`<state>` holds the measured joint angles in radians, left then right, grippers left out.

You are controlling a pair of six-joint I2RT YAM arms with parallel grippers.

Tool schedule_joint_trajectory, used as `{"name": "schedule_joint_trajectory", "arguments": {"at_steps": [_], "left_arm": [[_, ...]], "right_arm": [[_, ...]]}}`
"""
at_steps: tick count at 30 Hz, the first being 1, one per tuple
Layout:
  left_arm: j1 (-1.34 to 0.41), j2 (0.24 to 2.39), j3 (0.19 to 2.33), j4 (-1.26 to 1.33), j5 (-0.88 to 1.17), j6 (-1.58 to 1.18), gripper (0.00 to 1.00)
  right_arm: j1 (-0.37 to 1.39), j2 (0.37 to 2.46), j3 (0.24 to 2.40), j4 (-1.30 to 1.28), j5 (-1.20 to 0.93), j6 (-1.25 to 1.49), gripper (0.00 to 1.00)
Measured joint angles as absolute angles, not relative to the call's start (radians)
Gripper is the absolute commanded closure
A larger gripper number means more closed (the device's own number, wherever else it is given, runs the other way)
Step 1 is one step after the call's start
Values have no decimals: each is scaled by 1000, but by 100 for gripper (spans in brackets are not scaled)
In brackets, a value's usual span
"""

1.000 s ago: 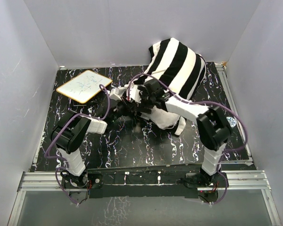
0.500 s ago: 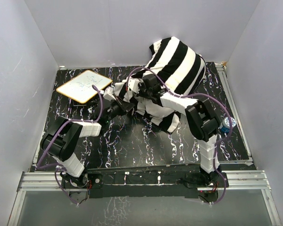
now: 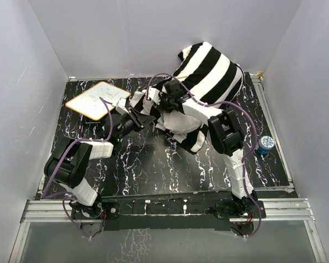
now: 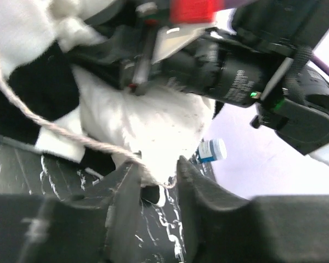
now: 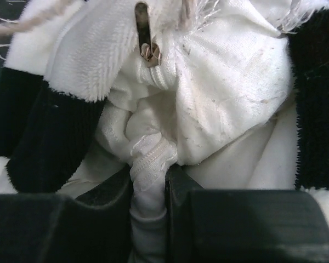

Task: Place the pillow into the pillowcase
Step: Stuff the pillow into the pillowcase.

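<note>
The black-and-white striped pillowcase (image 3: 211, 68) lies bunched at the back right with the white pillow (image 3: 178, 121) bulging out of its near opening. My right gripper (image 3: 165, 107) is at that opening. In the right wrist view it (image 5: 149, 175) is shut on a fold of the pillow (image 5: 236, 82) with a zip seam, with the fuzzy pillowcase (image 5: 33, 126) on both sides. My left gripper (image 3: 138, 116) is just left of the bundle. In the left wrist view it (image 4: 156, 164) stands narrowly open, with only a loose thread across its tips, below the pillow (image 4: 153, 118) and pillowcase (image 4: 27, 93).
A small whiteboard (image 3: 97, 100) lies at the back left of the black marbled table (image 3: 153, 170). A blue-capped jar (image 3: 265, 144) stands near the right edge, also in the left wrist view as the jar (image 4: 213, 150). White walls enclose the table on three sides.
My right gripper has closed on the pillow fabric and its arm has swung back, uncovering the jar. My left gripper has risen a little and its jaws have parted slightly.
</note>
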<state>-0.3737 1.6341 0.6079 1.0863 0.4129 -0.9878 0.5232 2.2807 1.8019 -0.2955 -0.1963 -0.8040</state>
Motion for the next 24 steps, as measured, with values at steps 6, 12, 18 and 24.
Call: {"name": "schedule_joint_trajectory", "arguments": {"at_steps": [6, 12, 18, 24], "left_arm": [[-334, 1637, 577, 924, 326, -958, 29], [-237, 1781, 845, 722, 342, -888, 23], [-234, 1831, 992, 620, 345, -833, 22], [-238, 1948, 1121, 526, 362, -792, 29]], "right_arm": [[476, 2278, 1823, -351, -374, -759, 88], [459, 2273, 1821, -372, -455, -755, 88], [455, 2270, 1814, -374, -482, -755, 88], [452, 2266, 1809, -375, -498, -755, 88]]}}
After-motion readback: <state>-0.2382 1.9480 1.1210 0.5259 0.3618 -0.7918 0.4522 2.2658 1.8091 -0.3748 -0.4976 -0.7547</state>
